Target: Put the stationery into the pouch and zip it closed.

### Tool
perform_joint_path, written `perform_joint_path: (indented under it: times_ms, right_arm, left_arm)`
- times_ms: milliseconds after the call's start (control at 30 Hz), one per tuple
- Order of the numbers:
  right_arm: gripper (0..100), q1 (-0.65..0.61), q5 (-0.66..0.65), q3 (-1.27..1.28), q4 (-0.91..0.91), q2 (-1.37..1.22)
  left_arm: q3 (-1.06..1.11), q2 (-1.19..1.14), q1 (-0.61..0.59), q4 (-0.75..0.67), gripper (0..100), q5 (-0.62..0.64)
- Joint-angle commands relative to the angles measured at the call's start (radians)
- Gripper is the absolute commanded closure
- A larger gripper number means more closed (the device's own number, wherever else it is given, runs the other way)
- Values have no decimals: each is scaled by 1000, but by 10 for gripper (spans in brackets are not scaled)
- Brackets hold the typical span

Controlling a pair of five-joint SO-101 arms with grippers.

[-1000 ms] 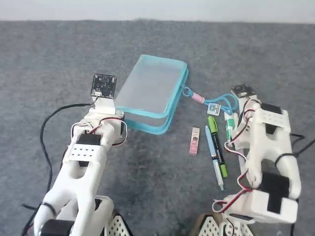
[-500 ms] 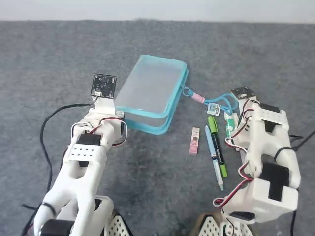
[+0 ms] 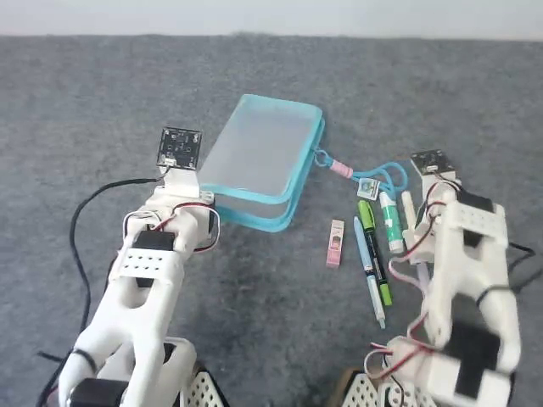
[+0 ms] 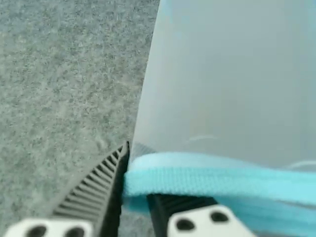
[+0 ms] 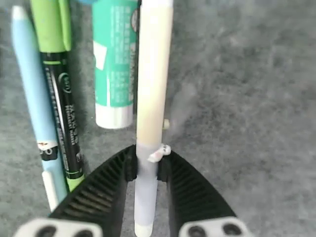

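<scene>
- While its 2 fingers pinch tight on the blue zip edge, the left gripper holds the pouch, whose frosted panel stretches beyond the fingertips.
- The right gripper is clamped on a cream pen, which points straight out past its fingertips.
- Just beside that pen lie what looks like a glue stick, a green marker and a blue pen.

Frosted matt plastic on the pouch, woven cloth tape along its edge, rough grey felt table cover, smooth plastic cream pen and green marker.
</scene>
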State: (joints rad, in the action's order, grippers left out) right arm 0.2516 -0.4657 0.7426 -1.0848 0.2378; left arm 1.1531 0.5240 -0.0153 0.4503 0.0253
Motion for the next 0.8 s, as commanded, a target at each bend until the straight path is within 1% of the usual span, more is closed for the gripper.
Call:
perform_joint_path:
  times_ms: [0,67,167,367,433,500,600,767]
  right_arm:
    - [992,10,25,14,-62,213]
    - [992,4,21,11,-120,295]
    - [992,-31,-20,9,-213,412]
    - [992,-120,-32,9,-348,622]
    - [992,-171,-46,9,-387,673]
    - [992,-243,-74,9,-435,705]
    - [992,-337,-94,9,-473,719]
    - [992,-403,-101,9,-478,702]
  left_arm:
    - [-10,15,84,2,988,15]
    - [1,14,127,-21,988,15]
    - [31,14,164,-66,988,15]
    - [44,14,184,-94,988,18]
    - [44,14,189,-94,988,48]
    - [44,14,195,-94,988,74]
    - [42,14,190,-94,988,80]
    - [42,18,190,-94,988,80]
